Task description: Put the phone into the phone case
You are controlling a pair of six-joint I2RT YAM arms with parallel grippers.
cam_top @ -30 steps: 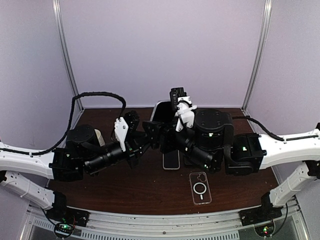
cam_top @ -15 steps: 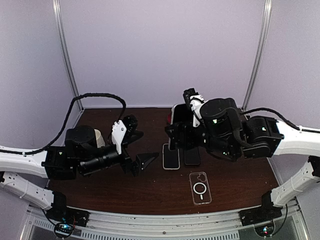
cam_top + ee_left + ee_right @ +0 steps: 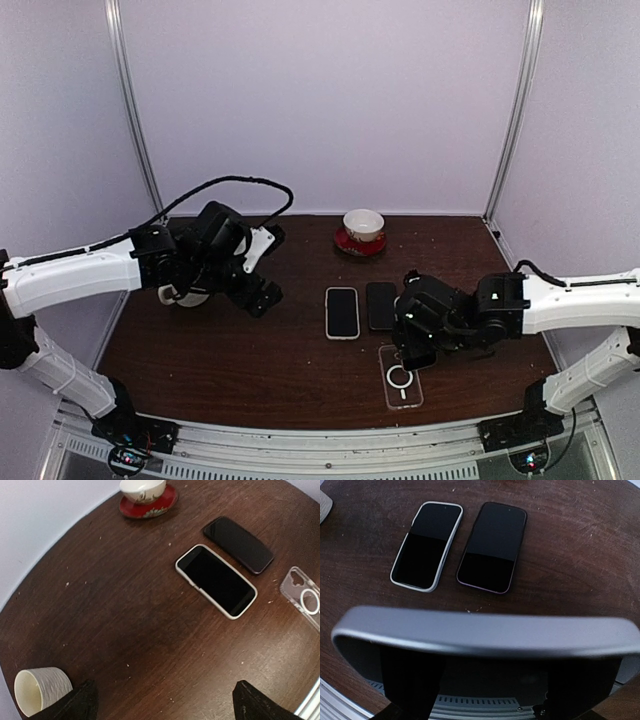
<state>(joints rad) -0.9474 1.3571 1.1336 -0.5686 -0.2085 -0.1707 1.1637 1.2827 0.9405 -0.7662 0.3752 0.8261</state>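
Observation:
A phone with a silver-grey edge (image 3: 485, 635) lies across my right gripper (image 3: 495, 690), which is shut on it; its dark face fills the bottom of the right wrist view. Seen from the top, my right gripper (image 3: 412, 352) hangs just over the far end of the clear phone case (image 3: 402, 385), which lies flat near the table's front edge. The case (image 3: 305, 597) also shows at the right edge of the left wrist view. My left gripper (image 3: 258, 290) is over the left half of the table, open and holding nothing (image 3: 165, 707).
A white-cased phone (image 3: 342, 312) and a dark phone (image 3: 381, 305) lie side by side mid-table, just beyond the case. A teacup on a red saucer (image 3: 362, 232) stands at the back. A white ribbed cup (image 3: 180, 295) sits under the left arm.
The arms were together mid-table with the phone raised between them. My left gripper opened and swung back left. My right gripper carried the phone down and forward over the case.

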